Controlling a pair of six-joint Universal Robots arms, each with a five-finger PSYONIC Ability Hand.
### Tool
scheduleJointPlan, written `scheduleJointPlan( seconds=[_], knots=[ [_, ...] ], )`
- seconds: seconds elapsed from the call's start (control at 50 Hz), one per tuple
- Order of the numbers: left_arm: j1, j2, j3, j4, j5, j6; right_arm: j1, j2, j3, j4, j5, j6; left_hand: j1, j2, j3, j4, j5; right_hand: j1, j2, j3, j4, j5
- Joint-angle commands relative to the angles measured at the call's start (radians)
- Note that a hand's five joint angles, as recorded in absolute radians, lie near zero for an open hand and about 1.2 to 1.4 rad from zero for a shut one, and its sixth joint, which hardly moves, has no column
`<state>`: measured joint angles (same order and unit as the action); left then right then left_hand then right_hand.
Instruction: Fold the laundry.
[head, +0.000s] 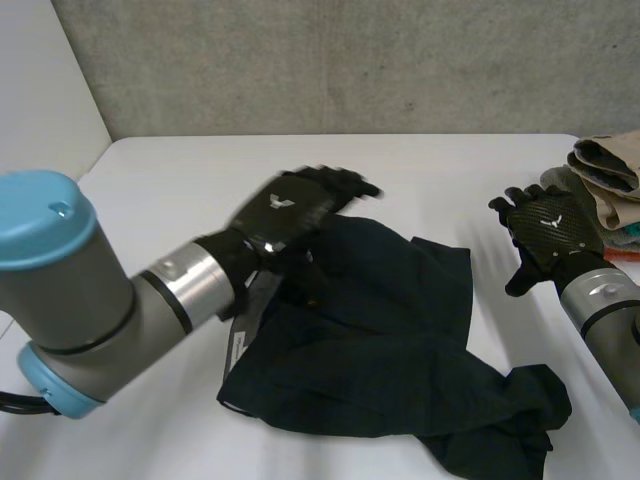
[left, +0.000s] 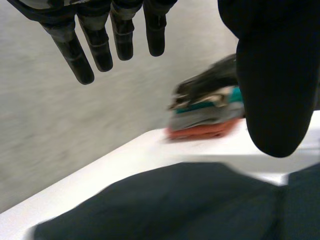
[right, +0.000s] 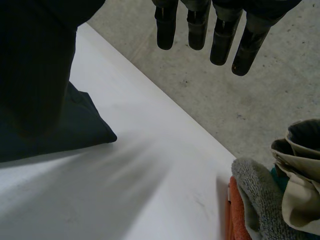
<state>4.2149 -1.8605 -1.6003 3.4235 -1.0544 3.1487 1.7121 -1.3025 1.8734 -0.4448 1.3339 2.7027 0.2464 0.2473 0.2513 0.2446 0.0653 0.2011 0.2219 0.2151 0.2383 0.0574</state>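
A dark navy garment (head: 370, 340) lies crumpled on the white table (head: 170, 180), with a light label at its left edge. My left hand (head: 300, 205) hovers over the garment's back left part, open, fingers straight and pointing right. In the left wrist view its fingers (left: 100, 45) and thumb (left: 272, 75) are spread apart with nothing between them, and the dark cloth (left: 175, 205) lies under the palm. My right hand (head: 545, 230) is open, to the right of the garment and apart from it. Beside its thumb a corner of the cloth (right: 75, 125) rests on the table.
A stack of folded laundry (head: 610, 185) in beige, grey, teal and orange sits at the table's right edge, just behind my right hand; the stack (left: 205, 112) (right: 270, 200) also appears in both wrist views. A grey concrete wall (head: 350, 60) stands behind the table.
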Motion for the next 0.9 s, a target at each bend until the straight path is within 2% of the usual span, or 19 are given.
scheduleJointPlan(
  seconds=[0.02, 0.08, 0.18, 0.36, 0.42, 0.66, 0.76, 0.78, 0.8, 0.88, 0.9],
  knots=[
    [0.031, 0.026, -0.018, -0.151, -0.242, 0.004, 0.004, -0.004, -0.003, 0.011, -0.015, -0.015, 0.005, 0.004, 0.0, 0.007, 0.012, -0.027, -0.047, -0.041, -0.064, -0.057],
    [0.023, 0.049, -0.062, -0.219, -0.294, 0.011, 0.009, -0.018, -0.01, 0.037, -0.016, -0.014, 0.008, 0.007, 0.003, 0.01, 0.015, -0.027, -0.047, -0.041, -0.064, -0.057],
    [-0.004, 0.127, -0.164, -0.234, -0.294, 0.043, 0.007, -0.043, -0.014, 0.069, -0.018, -0.008, 0.064, 0.063, 0.059, 0.066, 0.071, -0.027, -0.047, -0.041, -0.064, -0.057],
    [-0.036, 0.184, -0.328, -0.219, -0.292, 0.342, 0.003, -0.041, -0.016, 0.069, -0.016, -0.015, 0.082, 0.081, 0.077, 0.083, 0.088, -0.027, -0.047, -0.041, -0.064, -0.057],
    [-0.038, 0.188, -0.358, -0.219, -0.294, 0.393, 0.003, -0.037, -0.016, 0.069, -0.018, -0.015, 0.125, 0.125, 0.121, 0.127, 0.132, -0.027, -0.047, -0.041, -0.064, -0.057],
    [-0.038, 0.149, -0.405, -0.168, -0.292, 0.427, 0.012, -0.031, -0.007, 0.069, -0.012, -0.015, 0.208, 0.207, 0.203, 0.21, 0.214, -0.027, -0.047, -0.041, -0.064, -0.057],
    [-0.036, 0.095, -0.4, -0.067, -0.3, 0.456, 0.012, -0.029, -0.002, 0.069, -0.007, -0.017, 0.492, 0.491, 0.487, 0.494, 0.499, -0.027, -0.047, -0.041, -0.064, -0.057],
    [-0.035, 0.089, -0.4, -0.047, -0.3, 0.462, 0.012, -0.029, -0.002, 0.069, -0.007, -0.015, 0.577, 0.576, 0.572, 0.579, 0.583, -0.027, -0.047, -0.041, -0.064, -0.057],
    [-0.035, 0.071, -0.397, -0.006, -0.303, 0.474, 0.012, -0.029, -0.002, 0.069, -0.007, -0.015, 0.767, 0.766, 0.762, 0.769, 0.773, -0.027, -0.047, -0.041, -0.064, -0.057],
    [-0.03, 0.026, -0.389, 0.112, -0.349, 0.517, 0.012, -0.029, -0.003, 0.069, -0.005, -0.015, 1.149, 1.148, 1.144, 1.151, 1.155, -0.027, -0.047, -0.041, -0.064, -0.057],
    [-0.029, 0.018, -0.385, 0.134, -0.363, 0.528, 0.012, -0.029, -0.002, 0.069, -0.004, -0.015, 1.15, 1.149, 1.145, 1.152, 1.156, -0.027, -0.047, -0.041, -0.064, -0.057]
  ],
)
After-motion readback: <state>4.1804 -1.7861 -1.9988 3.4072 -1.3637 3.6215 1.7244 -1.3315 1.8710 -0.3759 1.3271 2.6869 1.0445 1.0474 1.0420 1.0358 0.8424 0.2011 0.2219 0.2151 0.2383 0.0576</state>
